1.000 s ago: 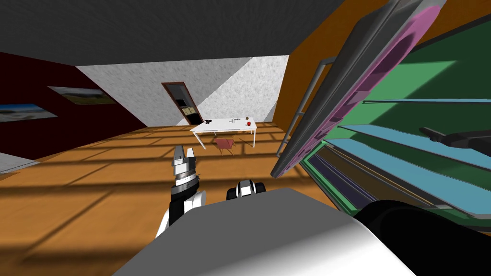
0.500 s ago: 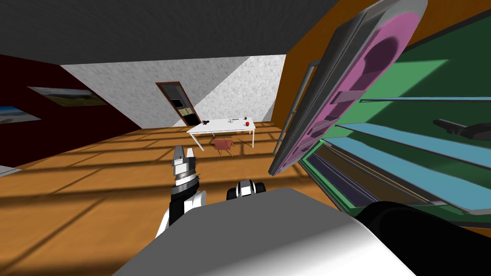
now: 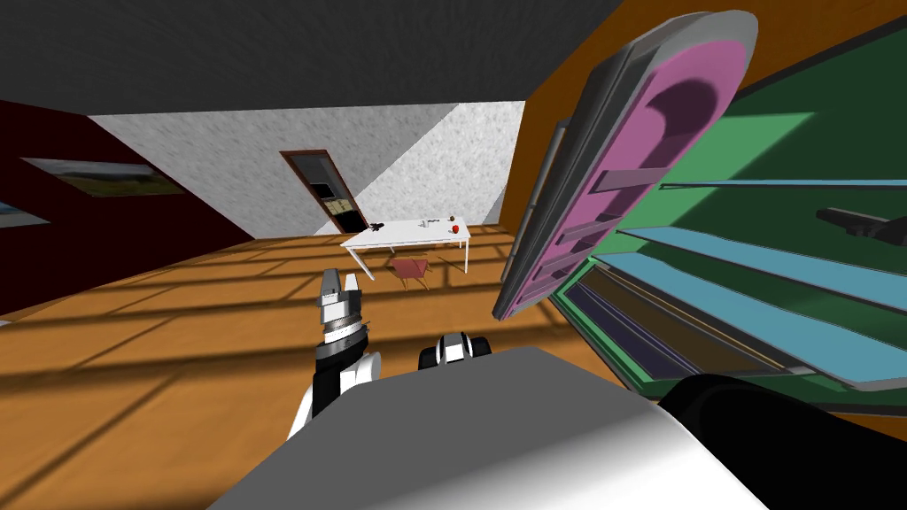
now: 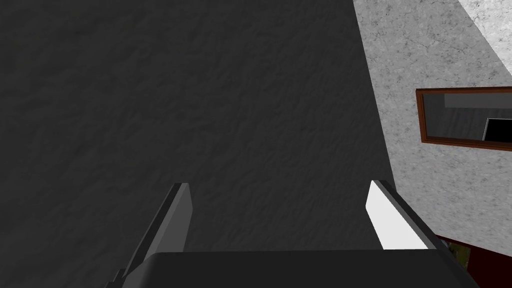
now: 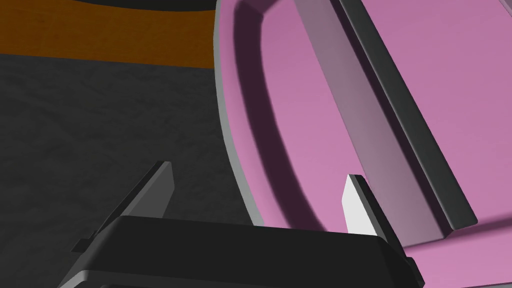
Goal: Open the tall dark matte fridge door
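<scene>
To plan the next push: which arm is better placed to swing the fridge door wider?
Right. The right gripper, open, is near the pink inside of the door; the left gripper, also open, is over the floor, away from it.

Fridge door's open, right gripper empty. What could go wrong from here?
Nothing holds the fridge door, so it might swing back. The open right gripper sits close to the door's pink liner and its shelf rail, and could knock them. Pulling that arm out may clip the blue shelves.

White table (image 3: 416, 232) and red chair (image 3: 413, 268) on shadow-striped wooden floor (image 3: 177, 354).
</scene>
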